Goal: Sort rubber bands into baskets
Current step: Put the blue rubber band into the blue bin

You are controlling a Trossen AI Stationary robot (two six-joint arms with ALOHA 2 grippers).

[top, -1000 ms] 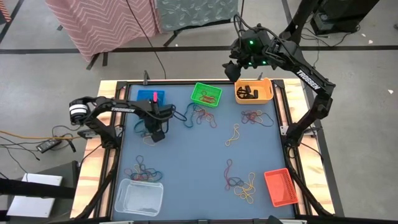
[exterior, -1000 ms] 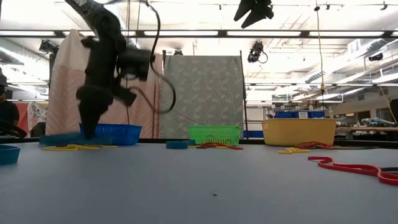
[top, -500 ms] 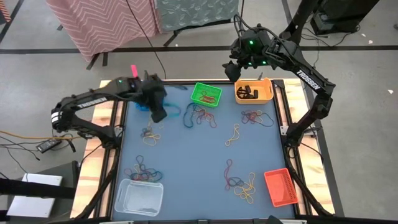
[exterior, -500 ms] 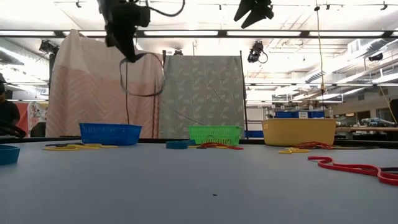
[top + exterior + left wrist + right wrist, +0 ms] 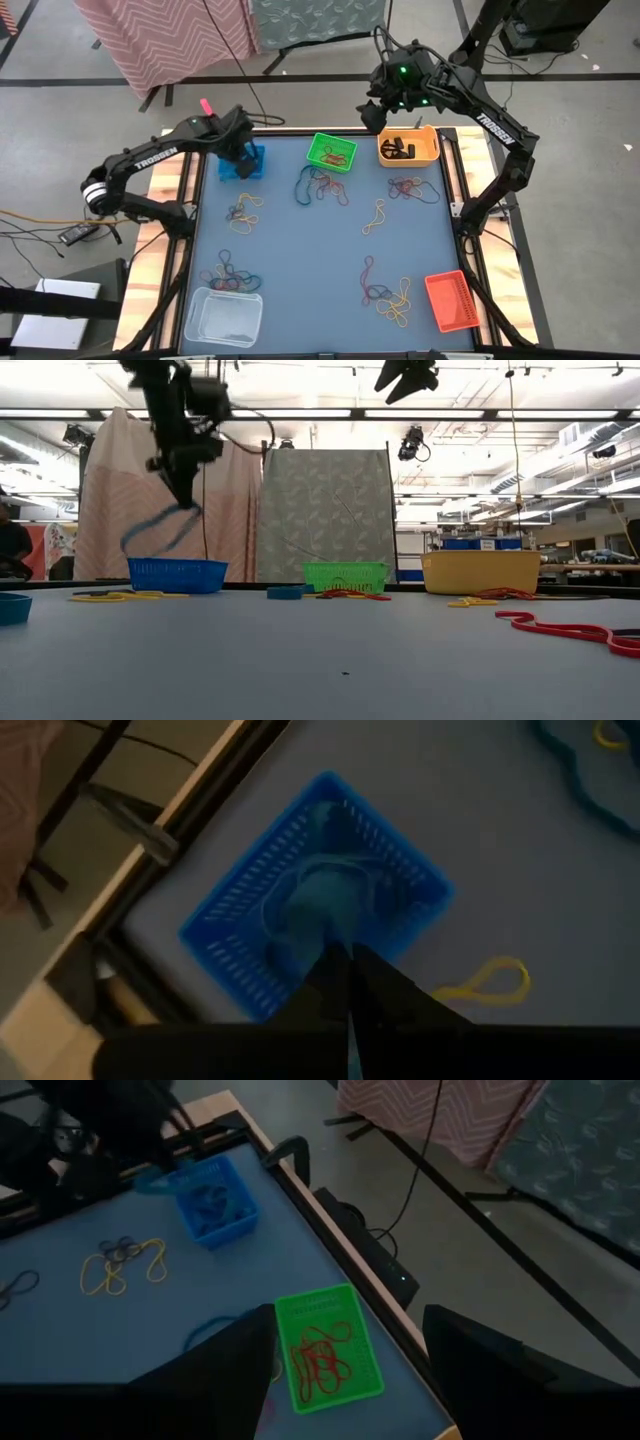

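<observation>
My left gripper (image 5: 243, 152) is above the blue basket (image 5: 240, 166) at the table's far left, shut on a blue rubber band (image 5: 158, 532) that hangs over the basket (image 5: 177, 574). My right gripper (image 5: 376, 110) is open and empty, high above the far edge between the green basket (image 5: 331, 152) and the yellow-orange basket (image 5: 408, 147). Its fingers stand wide apart in the right wrist view (image 5: 340, 1365). The blue basket holds several blue bands (image 5: 212, 1202). My left gripper pinches the blue band's upper end (image 5: 332, 938) between its two shut fingertips. The fingers come from above, pointing down. The band hangs below them as a slack open loop (image 5: 150, 538), lifted clear, just above the blue basket's rim.
Loose bands lie in piles on the blue mat: beside the green basket (image 5: 322, 186), at the left (image 5: 242, 212), near left (image 5: 228, 273), right (image 5: 405, 187), middle (image 5: 375, 216) and near right (image 5: 388, 297). A clear basket (image 5: 223, 316) and a red-orange basket (image 5: 451, 301) stand at the near corners.
My left gripper has risen from the mat with the blue band hanging from it. It has gone toward the far edge, then come down a little over the blue basket. The band is lifted clear of the mat.
</observation>
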